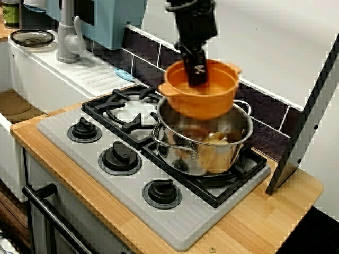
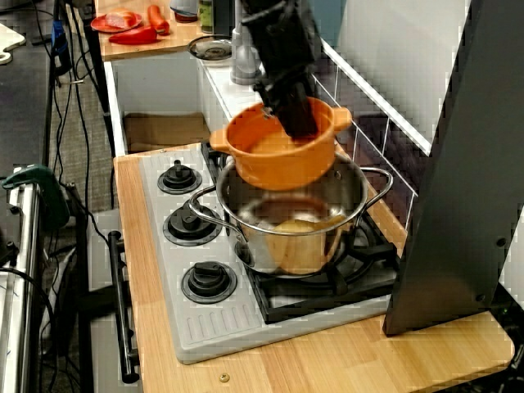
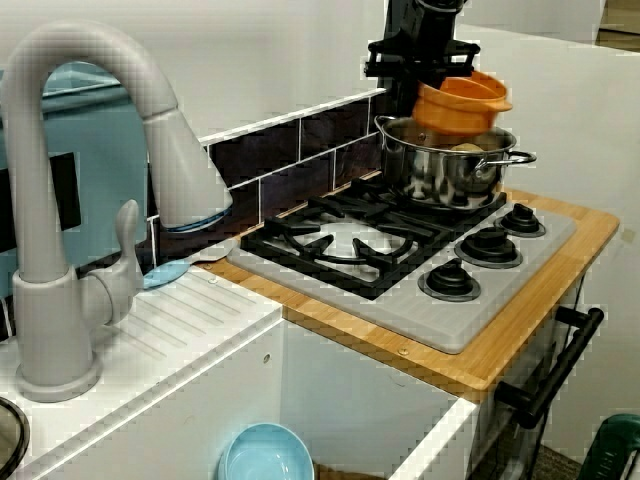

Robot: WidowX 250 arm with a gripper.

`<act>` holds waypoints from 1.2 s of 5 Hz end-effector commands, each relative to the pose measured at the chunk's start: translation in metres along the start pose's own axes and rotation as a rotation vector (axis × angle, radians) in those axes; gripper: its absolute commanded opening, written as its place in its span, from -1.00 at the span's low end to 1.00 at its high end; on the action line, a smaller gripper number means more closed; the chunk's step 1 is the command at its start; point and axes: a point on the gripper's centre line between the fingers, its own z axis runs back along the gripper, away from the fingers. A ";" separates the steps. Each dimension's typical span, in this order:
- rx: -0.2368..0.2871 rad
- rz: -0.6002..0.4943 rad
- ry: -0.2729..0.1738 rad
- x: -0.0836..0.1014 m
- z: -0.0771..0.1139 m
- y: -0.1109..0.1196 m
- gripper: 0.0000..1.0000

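Gripper [image 1: 197,73] is clamped on the rim of the orange bowl [image 1: 204,103]. Bowl is held tilted, just above the steel pot [image 1: 209,156] set on the stove [image 1: 100,182] grate. Something yellowish [image 1: 216,139] is seen inside the pot. Bowl-to-pot contact cannot be told.

The bowl [image 1: 204,100] hangs over the pot [image 1: 212,153] on the stove [image 1: 185,225].

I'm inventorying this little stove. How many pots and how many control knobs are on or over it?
Pots: 2, the orange pot and the steel pot
Stove knobs: 3
Total: 5
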 end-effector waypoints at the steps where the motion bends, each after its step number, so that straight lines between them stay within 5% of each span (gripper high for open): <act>1: 0.031 -0.030 -0.026 0.026 -0.001 0.000 -1.00; 2: 0.049 -0.078 -0.006 0.019 -0.017 -0.004 -1.00; 3: 0.029 -0.156 0.018 0.012 -0.019 -0.010 1.00; 6: 0.029 -0.156 0.018 0.012 -0.019 -0.010 1.00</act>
